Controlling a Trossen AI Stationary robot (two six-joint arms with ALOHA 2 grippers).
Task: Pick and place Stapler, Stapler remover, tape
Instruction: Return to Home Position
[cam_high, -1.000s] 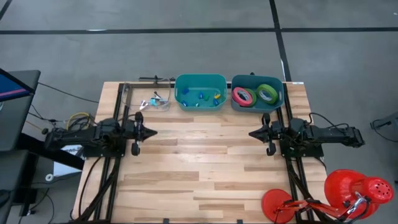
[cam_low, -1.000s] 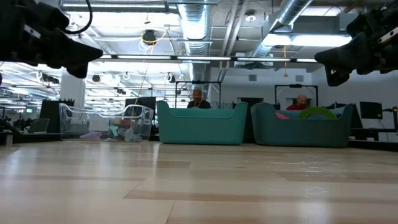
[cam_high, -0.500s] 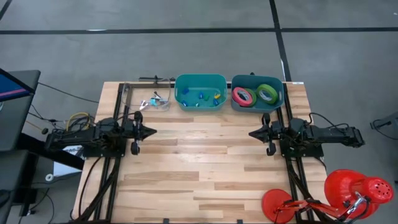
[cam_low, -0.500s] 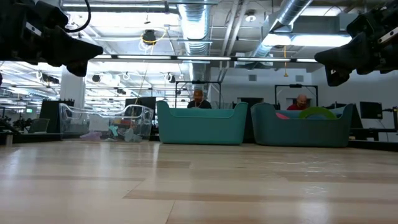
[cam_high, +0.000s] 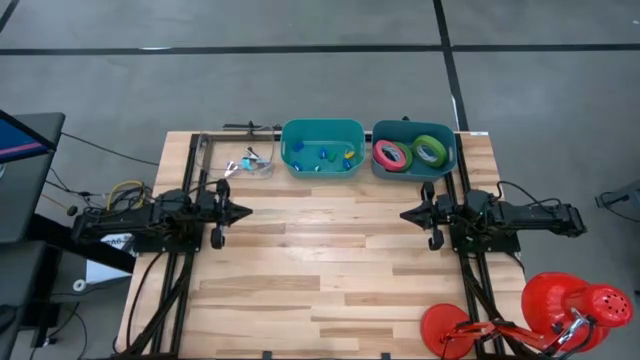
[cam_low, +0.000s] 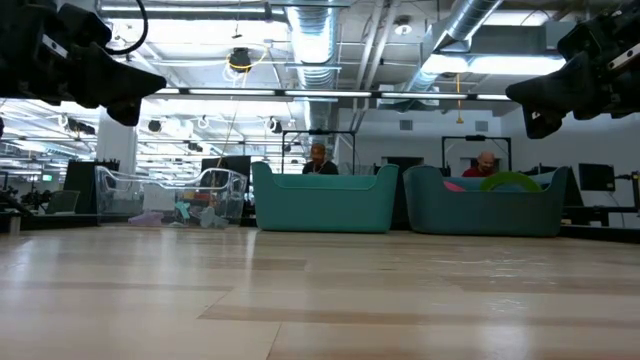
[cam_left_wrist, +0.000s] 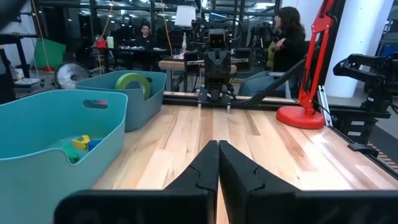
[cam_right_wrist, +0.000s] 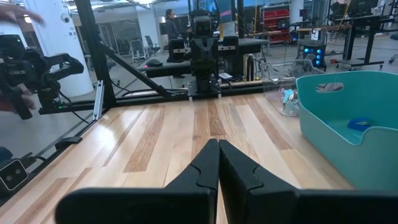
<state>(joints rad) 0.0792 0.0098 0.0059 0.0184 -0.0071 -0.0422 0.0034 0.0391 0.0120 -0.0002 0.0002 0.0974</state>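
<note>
While the pink tape and green tape lie in the right bin, small coloured pieces sit in the teal bin beside it. Both arms stretch level above the wooden table, left gripper and right gripper facing each other, fingers pressed together. A person sits beyond.

Pale smooth wooden table with soft sheen, matt plastic green bin, clear plastic tray
</note>
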